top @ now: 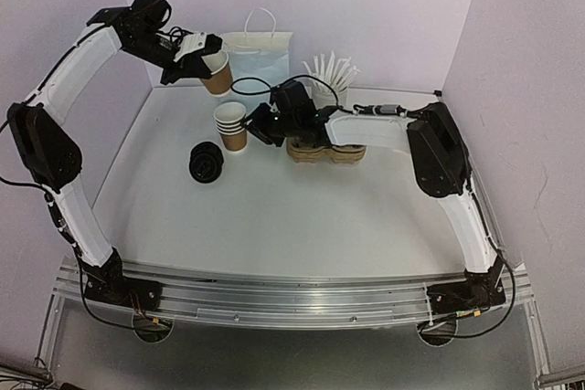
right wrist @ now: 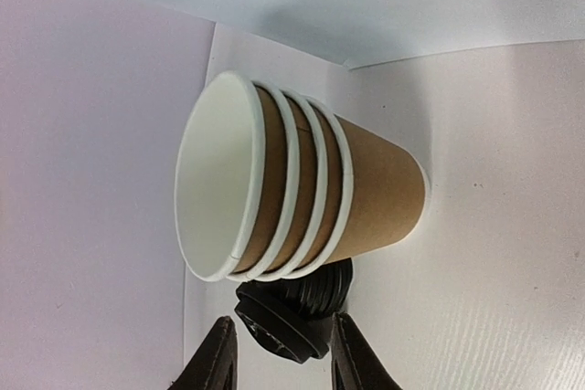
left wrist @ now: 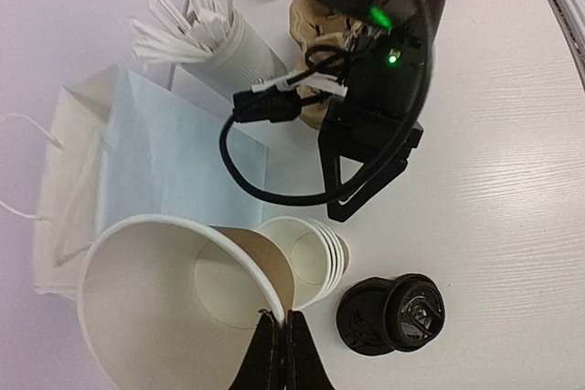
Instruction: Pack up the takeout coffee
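Observation:
My left gripper (left wrist: 279, 331) is shut on the white rim of one brown paper cup (left wrist: 174, 308), one finger inside and one outside. It holds that cup (top: 217, 72) tilted in the air in front of the bag. A stack of several brown cups (top: 231, 125) stands on the table, with a pile of black lids (top: 206, 162) just to its left. My right gripper (right wrist: 283, 363) is open with nothing in it, just short of the cup stack (right wrist: 302, 189) and the lids (right wrist: 292, 308). The tan carrier (top: 324, 151) lies under the right arm.
A white handled paper bag (top: 260, 57) stands at the back wall, and a white cup of white sticks (top: 331, 75) is to its right. The right arm's black wrist and its cable (left wrist: 366, 107) hang over the table beside the cup stack (left wrist: 306, 258).

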